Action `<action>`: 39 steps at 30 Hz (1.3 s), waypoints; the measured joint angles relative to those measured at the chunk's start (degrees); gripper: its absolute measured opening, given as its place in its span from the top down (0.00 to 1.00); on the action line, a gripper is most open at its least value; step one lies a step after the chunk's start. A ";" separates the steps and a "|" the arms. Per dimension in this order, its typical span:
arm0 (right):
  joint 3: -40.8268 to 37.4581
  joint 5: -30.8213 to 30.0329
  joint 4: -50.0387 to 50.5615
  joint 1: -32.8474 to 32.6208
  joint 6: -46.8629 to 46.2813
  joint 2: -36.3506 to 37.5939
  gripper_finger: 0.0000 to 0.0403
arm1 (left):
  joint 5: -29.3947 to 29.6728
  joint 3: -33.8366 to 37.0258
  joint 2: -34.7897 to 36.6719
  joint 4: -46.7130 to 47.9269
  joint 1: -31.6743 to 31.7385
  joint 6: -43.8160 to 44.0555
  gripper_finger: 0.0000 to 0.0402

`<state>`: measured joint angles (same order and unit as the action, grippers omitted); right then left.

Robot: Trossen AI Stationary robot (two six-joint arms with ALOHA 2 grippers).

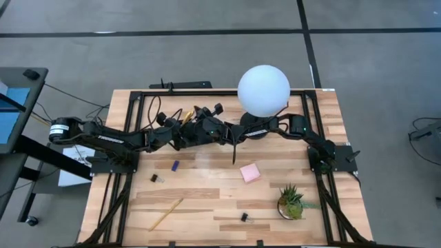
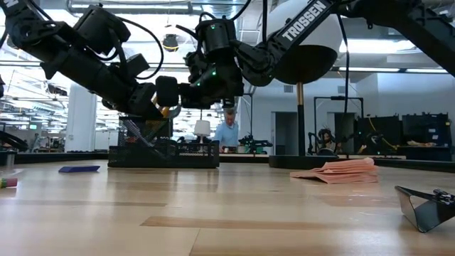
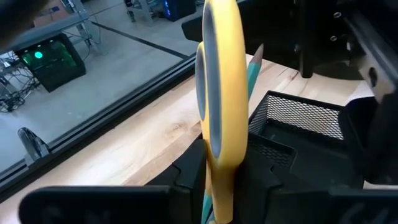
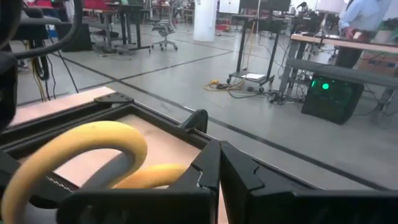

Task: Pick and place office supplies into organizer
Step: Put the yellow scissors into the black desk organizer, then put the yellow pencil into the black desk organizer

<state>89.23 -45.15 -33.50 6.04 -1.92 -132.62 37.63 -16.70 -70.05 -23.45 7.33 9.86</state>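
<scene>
Yellow-handled steel scissors (image 3: 219,106), stiff, light and slick, best held at the handle loops, stand between the left tool's (image 3: 217,186) barely parted fingers above the black mesh organizer (image 3: 292,124), right tool (image 4: 217,180) shut alongside.

You're looking at a grey concrete floor (image 1: 207,17) crossed by dark seams. Beyond the table, an open workshop has a white pillar (image 4: 204,18), an office chair (image 4: 163,29), desks, and a person (image 2: 227,131) standing far back under bright ceiling lights.
</scene>
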 joint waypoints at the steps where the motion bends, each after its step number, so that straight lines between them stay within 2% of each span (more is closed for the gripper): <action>1: 0.00 -0.17 -0.01 0.00 0.80 0.00 1.00 | 0.00 0.00 0.32 0.00 0.00 -0.30 0.85; 8: 0.00 -6.14 0.05 -2.28 5.31 0.07 1.00 | 0.01 0.27 7.38 2.29 -0.82 -2.34 0.84; 14: 0.00 -6.15 0.06 -5.09 5.41 0.16 1.00 | 0.69 0.21 18.49 8.06 -2.95 -2.35 0.84; 21: -0.02 -3.81 3.70 -12.08 7.86 4.45 1.00 | -5.31 0.08 31.27 13.91 -7.95 -0.61 0.84; 23: -0.02 1.56 7.19 -13.69 7.07 6.42 1.00 | -6.86 0.08 33.78 16.55 -9.66 0.40 0.84; 28: -0.02 23.01 18.43 -14.95 -0.41 11.41 1.00 | -7.31 0.03 35.89 25.24 -14.27 7.88 0.84; 30: -0.02 27.56 23.12 -15.54 -1.11 12.19 1.00 | -7.21 0.03 35.45 27.54 -16.41 11.05 0.84; 33: -1.56 31.07 27.22 -17.27 -1.11 12.93 1.00 | -6.64 0.03 33.38 28.93 -19.95 14.43 0.84; 39: -8.21 43.81 24.69 -20.07 -5.16 13.22 1.00 | -7.21 -0.01 26.79 28.79 -27.44 23.07 0.84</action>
<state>81.02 -1.35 -8.82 -14.02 -7.08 -119.39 30.42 -16.71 -43.27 5.34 -20.10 32.93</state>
